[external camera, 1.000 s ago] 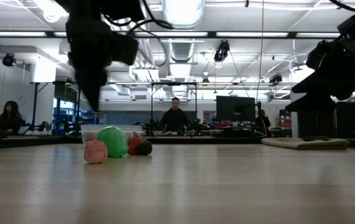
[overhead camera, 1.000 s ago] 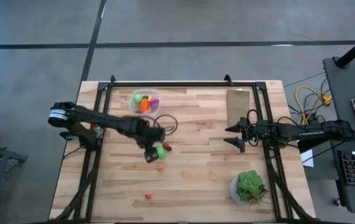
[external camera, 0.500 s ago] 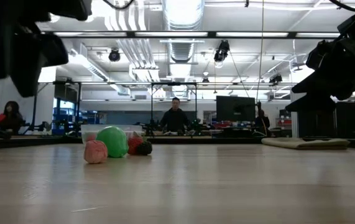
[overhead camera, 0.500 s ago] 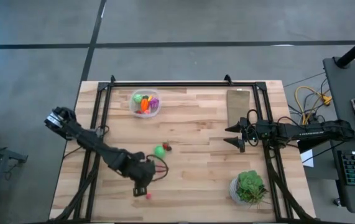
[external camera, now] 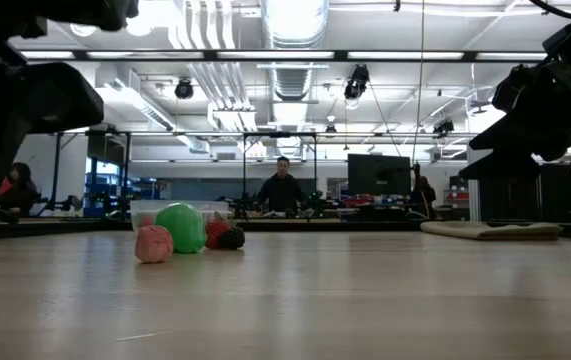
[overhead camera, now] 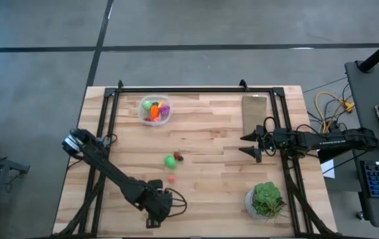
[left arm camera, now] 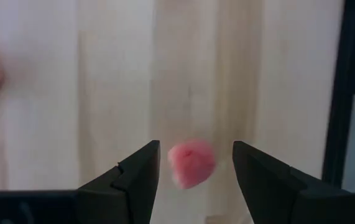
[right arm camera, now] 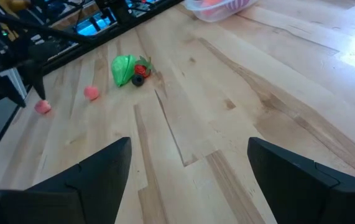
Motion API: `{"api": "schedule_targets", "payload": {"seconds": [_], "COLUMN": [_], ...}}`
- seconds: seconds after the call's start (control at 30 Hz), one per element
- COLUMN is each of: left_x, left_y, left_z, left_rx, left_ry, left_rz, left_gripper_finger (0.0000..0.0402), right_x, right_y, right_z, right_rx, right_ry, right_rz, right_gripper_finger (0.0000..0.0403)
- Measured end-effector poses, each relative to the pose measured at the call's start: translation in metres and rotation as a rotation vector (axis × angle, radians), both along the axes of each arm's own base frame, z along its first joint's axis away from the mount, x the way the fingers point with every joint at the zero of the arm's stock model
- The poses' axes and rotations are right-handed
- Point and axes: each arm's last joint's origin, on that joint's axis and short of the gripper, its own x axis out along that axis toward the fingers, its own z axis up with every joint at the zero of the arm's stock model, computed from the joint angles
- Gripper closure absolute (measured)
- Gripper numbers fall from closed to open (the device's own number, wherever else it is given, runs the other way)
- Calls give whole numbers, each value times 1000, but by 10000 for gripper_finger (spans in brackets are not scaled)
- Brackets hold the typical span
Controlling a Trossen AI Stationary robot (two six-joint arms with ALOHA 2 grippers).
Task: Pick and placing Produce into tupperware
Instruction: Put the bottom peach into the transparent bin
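Observation:
The clear round tupperware point(overhead camera: 154, 109) stands near the table's far edge and holds an orange carrot, a green ball and a purple cluster. On the bare wood lie a green ball point(overhead camera: 170, 160), a small red and dark piece point(overhead camera: 178, 157) touching it, and a pink piece point(overhead camera: 172, 178). My left gripper point(left arm camera: 196, 149) is open near the table's near edge. Its fingers stand on either side of a red piece point(left arm camera: 191, 163) without touching it. In the high view my left gripper point(overhead camera: 152, 214) hides that piece. My right gripper point(overhead camera: 252, 145) is open and waits over the table's right part.
A leafy plant in a white pot point(overhead camera: 266, 199) stands at the near right corner. A folded tan cloth point(overhead camera: 255, 109) lies at the far right. Dark frame rails point(overhead camera: 103, 133) run along the table's left and right sides. People sit in the room behind point(external camera: 282, 190).
My left gripper has swung from beside the green ball toward the table's near edge and has come down over the red piece lying there. The green ball, the small red piece and the pink piece have stayed where they were.

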Motion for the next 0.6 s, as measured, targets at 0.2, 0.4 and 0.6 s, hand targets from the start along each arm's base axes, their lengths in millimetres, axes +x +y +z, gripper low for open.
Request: {"api": "schedule_targets", "payload": {"seconds": [0.2,0.4,0.6], "left_x": [-2,-5,-8], "left_y": [-10,-9,-9], "left_z": [-7,-10,-14], "left_rx": [12,27,39], "left_ry": [12,18,25], "left_rz": [-23,4,-3], "left_gripper_finger": [214,214,214], "right_x": [0,0,0], "right_y": [0,0,0], "right_z": [0,0,0], "right_rx": [0,0,0], "right_ry": [0,0,0], "right_rz": [0,0,0], "right_gripper_finger": [90,90,90]}}
